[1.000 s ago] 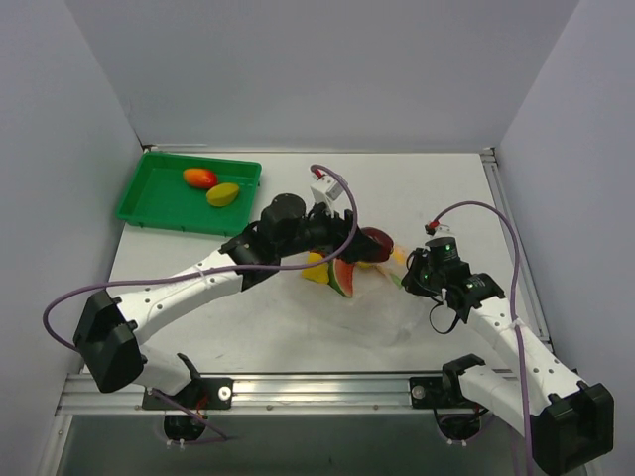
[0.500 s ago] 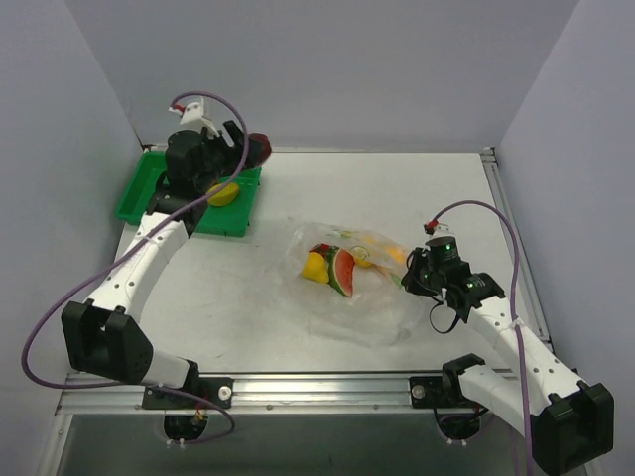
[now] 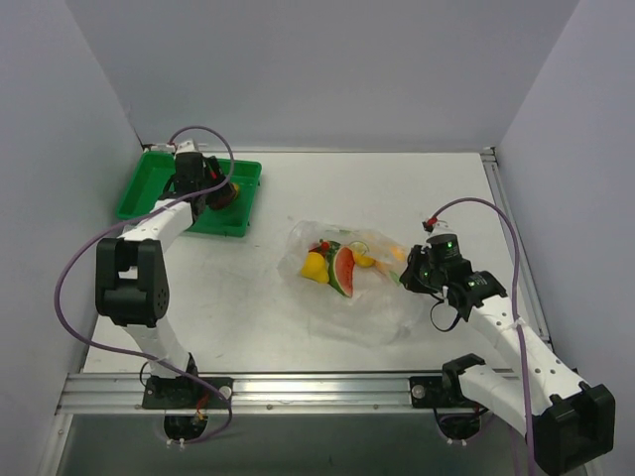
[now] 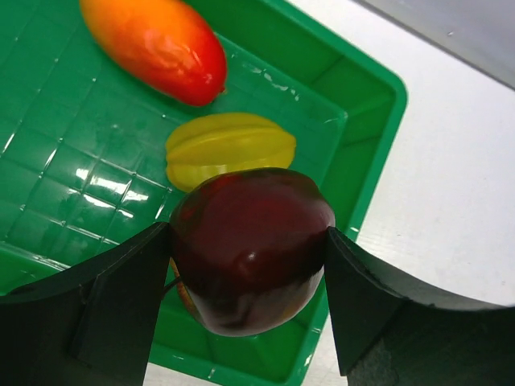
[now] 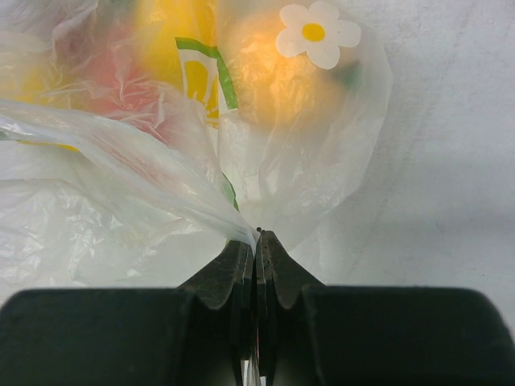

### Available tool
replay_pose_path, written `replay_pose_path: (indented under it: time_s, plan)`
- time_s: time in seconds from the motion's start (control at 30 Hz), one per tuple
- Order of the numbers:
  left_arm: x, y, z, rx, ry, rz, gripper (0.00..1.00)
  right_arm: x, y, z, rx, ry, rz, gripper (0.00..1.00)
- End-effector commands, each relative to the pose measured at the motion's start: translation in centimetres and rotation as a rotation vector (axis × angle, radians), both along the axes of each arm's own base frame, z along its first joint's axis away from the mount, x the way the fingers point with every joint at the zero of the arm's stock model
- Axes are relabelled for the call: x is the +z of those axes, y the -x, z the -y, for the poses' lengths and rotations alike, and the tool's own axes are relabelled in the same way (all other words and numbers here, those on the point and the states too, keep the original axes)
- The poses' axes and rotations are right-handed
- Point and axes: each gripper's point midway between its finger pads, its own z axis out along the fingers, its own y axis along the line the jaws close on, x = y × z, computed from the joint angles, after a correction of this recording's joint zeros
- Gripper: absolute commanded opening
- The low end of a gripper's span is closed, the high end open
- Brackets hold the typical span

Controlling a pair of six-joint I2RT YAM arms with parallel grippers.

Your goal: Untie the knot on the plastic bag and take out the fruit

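Observation:
The clear plastic bag [image 3: 357, 297] lies mid-table with a red watermelon wedge [image 3: 342, 270], a yellow lemon [image 3: 316, 266] and an orange fruit [image 3: 397, 254] inside. My right gripper [image 3: 415, 274] is shut on a gathered fold of the bag's plastic [image 5: 201, 201] at its right end, and its jaws [image 5: 257, 241] are pressed together. I cannot make out a knot. My left gripper [image 3: 211, 188] is shut on the dark red fruit [image 4: 251, 249] and holds it just above the green tray's [image 3: 149, 198] right corner.
The green tray [image 4: 370, 104] holds a red-orange mango [image 4: 157, 44] and a yellow-green ridged fruit [image 4: 229, 149]. White walls close in the table on the left, back and right. A metal rail runs along the near edge [image 3: 317, 392].
My left gripper has carried the dark red fruit from the bag to the tray and has now dropped low over the tray's right part. The right gripper has stayed on the bag.

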Motion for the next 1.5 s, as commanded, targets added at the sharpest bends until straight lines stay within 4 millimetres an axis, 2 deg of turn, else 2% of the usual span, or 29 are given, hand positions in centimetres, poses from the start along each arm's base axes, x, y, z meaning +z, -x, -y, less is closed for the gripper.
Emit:
replay_pose_path:
  time_s: [0.0, 0.03, 0.1, 0.17, 0.4, 0.5, 0.53, 0.57, 0.6, 0.63, 0.67, 0.7, 0.77, 0.8, 0.87, 0.9, 1.0, 1.03, 1.1, 1.13, 1.2, 1.23, 1.27, 1.4, 1.43, 1.47]
  plan:
    - [2.0, -1.4, -0.8, 0.034, -0.028, 0.057, 0.5, 1.5, -0.6, -0.1, 0.008, -0.005, 0.034, 0.0]
    - [2.1, -1.2, -0.7, 0.031, -0.025, 0.058, 0.68, 1.5, -0.6, -0.1, 0.008, -0.005, 0.034, 0.0]
    - [1.6, -0.6, -0.6, 0.032, -0.024, 0.05, 0.87, 1.5, -0.5, 0.0, 0.008, -0.006, 0.036, 0.0]
    - [2.3, -0.1, -0.8, 0.042, -0.024, 0.066, 0.98, 1.6, -0.4, -0.1, 0.011, -0.01, 0.038, 0.0]
    - [4.2, 1.8, -0.7, 0.04, -0.025, 0.09, 0.98, 2.0, -0.3, -0.2, 0.021, -0.017, 0.049, 0.0]
    - [5.9, 3.4, 0.5, 0.015, -0.037, 0.107, 0.97, 2.2, -0.3, -0.1, 0.024, -0.014, 0.057, 0.0]
    - [7.1, 4.5, 0.9, 0.0, -0.054, 0.126, 0.97, 2.3, -0.3, -0.1, 0.025, -0.012, 0.061, 0.0]
    - [7.7, 5.2, 3.0, -0.047, -0.063, 0.138, 0.97, 2.4, -0.3, -0.1, 0.023, -0.011, 0.065, 0.0]
    - [8.3, 6.0, 4.1, -0.075, -0.075, 0.148, 0.98, 2.6, -0.4, 0.0, 0.023, -0.011, 0.071, 0.0]
    - [9.8, 7.3, 5.1, -0.104, -0.085, 0.173, 0.98, 2.5, -0.4, 0.0, 0.024, -0.009, 0.069, 0.0]
    - [10.1, 8.3, 6.0, -0.127, -0.124, 0.176, 0.98, 2.5, -0.4, 0.0, 0.025, -0.008, 0.069, 0.0]
    - [10.6, 9.8, 8.8, -0.191, -0.136, 0.188, 0.98, 2.6, -0.4, -0.1, 0.025, -0.01, 0.068, 0.0]
    - [12.4, 12.4, 10.9, -0.241, -0.172, 0.235, 0.97, 2.6, -0.4, -0.1, 0.028, -0.008, 0.069, 0.0]
    - [12.2, 14.5, 13.9, -0.324, -0.175, 0.24, 0.97, 2.5, -0.4, 0.0, 0.028, -0.005, 0.067, 0.0]
    - [13.0, 17.1, 15.6, -0.382, -0.176, 0.251, 0.97, 2.6, -0.5, 0.0, 0.028, -0.001, 0.07, 0.0]
    - [13.3, 19.2, 17.9, -0.436, -0.183, 0.26, 0.97, 2.6, -0.5, 0.0, 0.028, 0.001, 0.072, 0.0]
    - [13.6, 22.5, 19.7, -0.479, -0.229, 0.265, 0.97, 2.5, -0.5, 0.1, 0.023, 0.004, 0.073, 0.0]
    - [13.3, 24.9, 21.7, -0.547, -0.226, 0.254, 0.97, 2.5, -0.5, 0.1, 0.023, 0.004, 0.073, 0.0]
    - [13.2, 26.9, 23.2, -0.588, -0.212, 0.249, 0.96, 2.4, -0.4, 0.2, 0.02, 0.002, 0.074, 0.0]
    - [13.1, 28.9, 24.9, -0.63, -0.197, 0.246, 0.96, 2.3, -0.3, 0.2, 0.02, 0.002, 0.073, 0.0]
    - [13.0, 30.5, 26.6, -0.667, -0.182, 0.245, 0.95, 2.2, -0.2, 0.2, 0.017, -0.001, 0.073, 0.0]
    - [12.3, 31.0, 27.3, -0.669, -0.19, 0.226, 0.95, 2.0, -0.1, 0.2, 0.015, -0.003, 0.069, 0.0]
    - [12.8, 31.9, 28.3, -0.685, -0.177, 0.232, 0.94, 1.8, -0.1, 0.2, 0.013, -0.004, 0.066, 0.0]
    - [10.5, 31.7, 30.3, -0.663, -0.191, 0.177, 0.93, 1.8, 0.2, 0.1, 0.013, -0.017, 0.069, 0.0]
    - [9.1, 31.4, 30.9, -0.646, -0.214, 0.154, 0.91, 1.7, 0.2, 0.1, 0.011, -0.022, 0.069, 0.0]
    - [9.0, 30.8, 31.2, -0.624, -0.215, 0.152, 0.91, 1.8, 0.2, 0.0, 0.012, -0.024, 0.071, 0.0]
